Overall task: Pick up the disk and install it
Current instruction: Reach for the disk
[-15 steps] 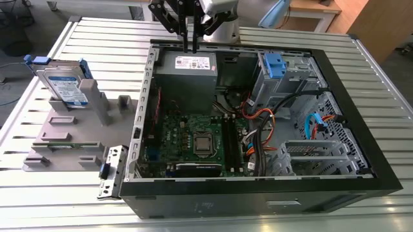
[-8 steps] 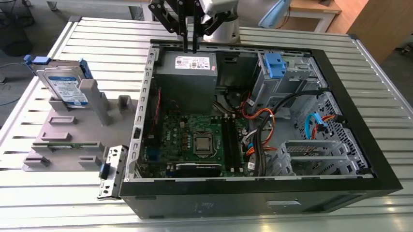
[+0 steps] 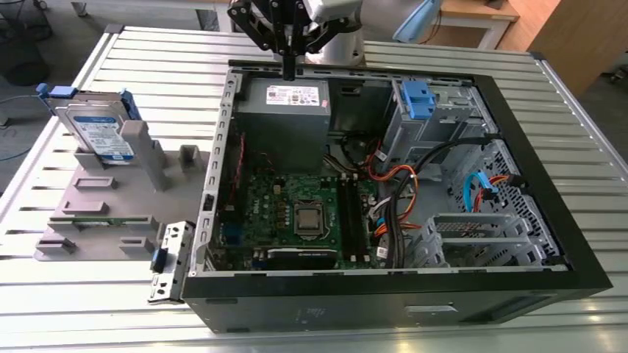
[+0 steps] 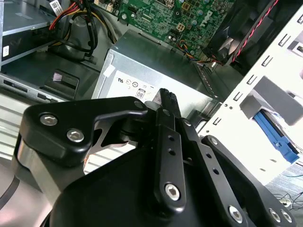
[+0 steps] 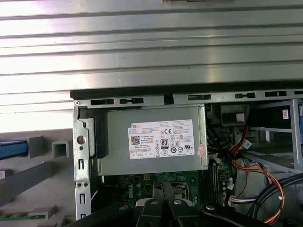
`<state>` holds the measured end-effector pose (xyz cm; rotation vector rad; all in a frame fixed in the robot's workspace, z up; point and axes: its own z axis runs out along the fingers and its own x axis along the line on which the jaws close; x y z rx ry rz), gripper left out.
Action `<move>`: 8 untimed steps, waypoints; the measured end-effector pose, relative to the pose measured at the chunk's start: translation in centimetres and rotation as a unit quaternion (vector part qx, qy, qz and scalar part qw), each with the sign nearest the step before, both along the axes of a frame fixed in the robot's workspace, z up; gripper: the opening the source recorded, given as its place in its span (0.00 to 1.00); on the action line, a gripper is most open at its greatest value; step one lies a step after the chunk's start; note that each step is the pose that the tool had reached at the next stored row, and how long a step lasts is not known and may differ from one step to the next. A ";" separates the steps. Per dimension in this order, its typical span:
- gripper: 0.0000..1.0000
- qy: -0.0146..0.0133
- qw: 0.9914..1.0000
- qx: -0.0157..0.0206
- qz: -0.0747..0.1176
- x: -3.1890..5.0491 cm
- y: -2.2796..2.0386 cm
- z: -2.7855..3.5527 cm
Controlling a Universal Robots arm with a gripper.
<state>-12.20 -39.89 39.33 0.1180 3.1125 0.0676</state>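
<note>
Silver disk [image 3: 98, 134] stood on edge in the grey rack [image 3: 108, 198] at the exterior view's left, on the slatted surface [image 3: 167, 73]. Rightward, the claw [image 3: 290, 72] hung empty, fingers pressed together, above the power supply [image 3: 284, 110] inside the open case [image 3: 393, 283], well apart from the disk.

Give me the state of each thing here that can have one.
computer case: lying flat, side panel off, inside exposed.
power supply: seated in a corner of the case.
processor: bare, no cooler on it.
disk: standing on edge in the grey holder, outside the case, not gripped.
gripper: shut, empty, over the power supply end of the case.
</note>
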 end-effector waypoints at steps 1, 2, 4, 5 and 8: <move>0.11 0.000 1.000 0.000 0.000 0.00 0.00 0.00; 0.11 0.000 1.000 0.000 0.000 0.00 0.00 0.00; 0.11 0.000 1.000 0.000 0.000 0.00 0.00 0.00; 0.11 0.000 1.000 0.000 0.000 0.00 0.00 0.00; 0.11 0.000 1.000 0.000 0.000 0.00 0.00 0.00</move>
